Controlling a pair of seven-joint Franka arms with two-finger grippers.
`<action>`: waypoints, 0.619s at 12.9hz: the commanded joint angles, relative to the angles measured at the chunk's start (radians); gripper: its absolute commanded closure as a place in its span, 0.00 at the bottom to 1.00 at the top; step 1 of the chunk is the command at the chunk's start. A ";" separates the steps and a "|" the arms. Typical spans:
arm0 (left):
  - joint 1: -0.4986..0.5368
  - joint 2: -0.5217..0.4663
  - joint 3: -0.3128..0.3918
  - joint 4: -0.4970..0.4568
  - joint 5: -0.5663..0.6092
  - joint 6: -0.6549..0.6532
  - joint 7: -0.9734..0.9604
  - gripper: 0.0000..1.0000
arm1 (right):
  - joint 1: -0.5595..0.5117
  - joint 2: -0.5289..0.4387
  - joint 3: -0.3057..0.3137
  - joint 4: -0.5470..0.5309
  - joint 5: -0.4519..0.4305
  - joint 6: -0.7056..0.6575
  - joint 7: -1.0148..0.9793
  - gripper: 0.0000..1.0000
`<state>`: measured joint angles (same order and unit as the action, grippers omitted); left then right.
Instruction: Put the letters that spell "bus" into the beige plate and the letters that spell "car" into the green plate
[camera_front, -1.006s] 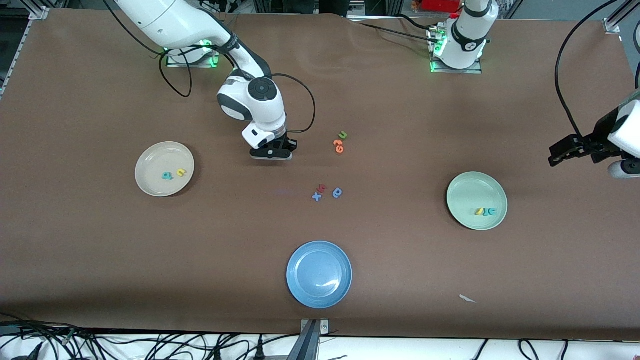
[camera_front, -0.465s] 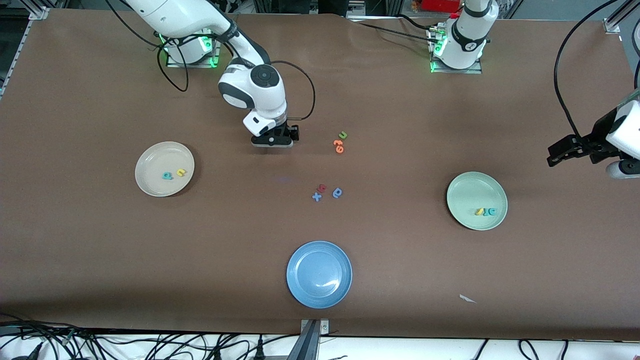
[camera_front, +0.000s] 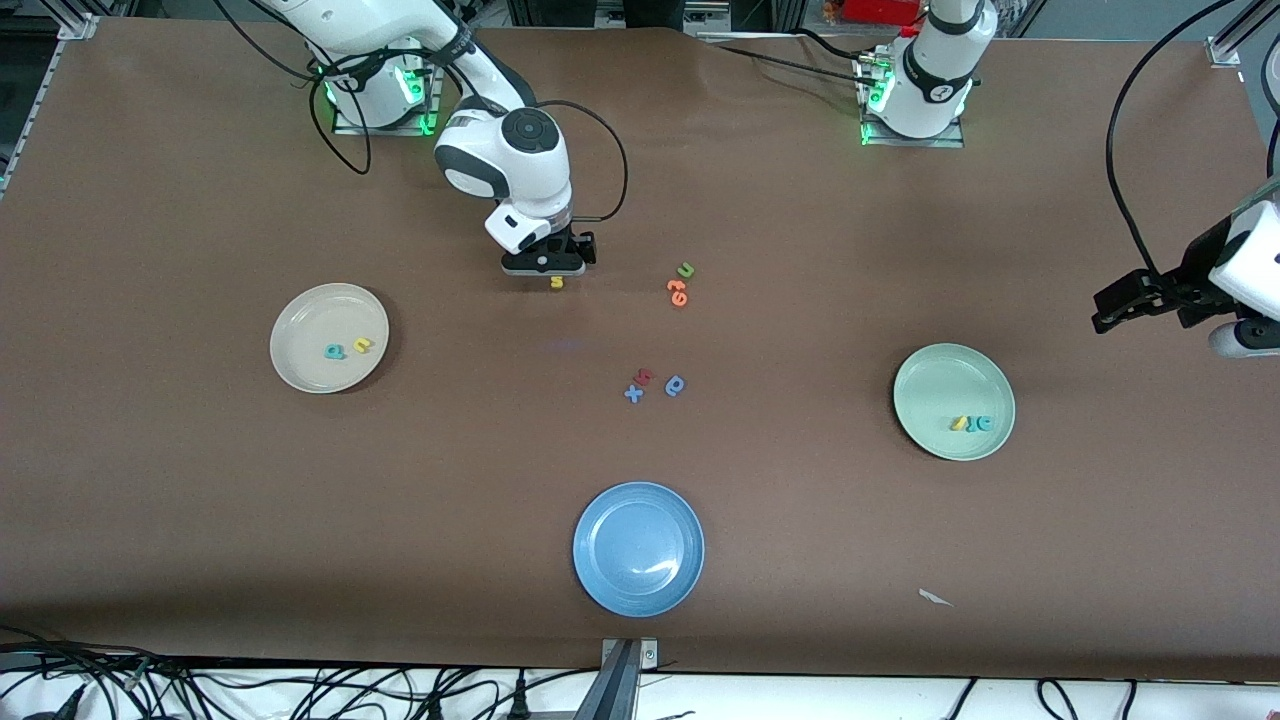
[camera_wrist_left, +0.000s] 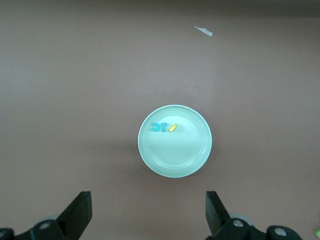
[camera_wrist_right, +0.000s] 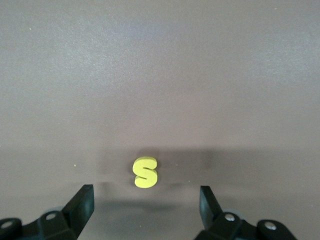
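Your beige plate (camera_front: 329, 337) held the teal b (camera_front: 334, 351) and yellow u (camera_front: 362, 345); the mint green plate (camera_front: 953, 401) held its three. The right gripper (camera_front: 543, 266) hung spread and empty over the flat foam s (camera_wrist_right: 145, 172), which lay on the matte brown table (camera_front: 200, 500). The left gripper (camera_front: 1125, 308) waited, spread wide, near the table's edge.

The s (camera_front: 557, 282) lies on the counter (camera_front: 200, 500) just under the right gripper (camera_front: 543, 268), apart from its spread fingers (camera_wrist_right: 82, 200). Two letters (camera_front: 347, 348) lie in the plate at the right arm's end (camera_front: 300, 375), and three letters (camera_front: 970, 423) in the plate at the left arm's end (camera_front: 930, 375). The left gripper (camera_front: 1125, 308) hangs above the counter's edge near that plate, and a third plate (camera_front: 610, 590) sits nearest the front camera.
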<state>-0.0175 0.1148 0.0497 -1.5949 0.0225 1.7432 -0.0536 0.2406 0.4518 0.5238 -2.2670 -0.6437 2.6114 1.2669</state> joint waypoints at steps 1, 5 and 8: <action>-0.006 -0.001 0.004 -0.004 -0.022 0.009 0.008 0.00 | 0.000 0.001 -0.001 -0.019 -0.022 0.038 0.025 0.06; -0.006 -0.001 0.004 -0.004 -0.022 0.009 0.009 0.00 | 0.000 0.051 -0.005 -0.012 -0.069 0.061 0.028 0.06; -0.006 -0.001 0.004 -0.004 -0.022 0.009 0.008 0.00 | 0.000 0.054 -0.007 -0.011 -0.074 0.062 0.028 0.17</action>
<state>-0.0190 0.1161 0.0497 -1.5949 0.0225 1.7432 -0.0536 0.2399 0.5017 0.5190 -2.2739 -0.6916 2.6642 1.2689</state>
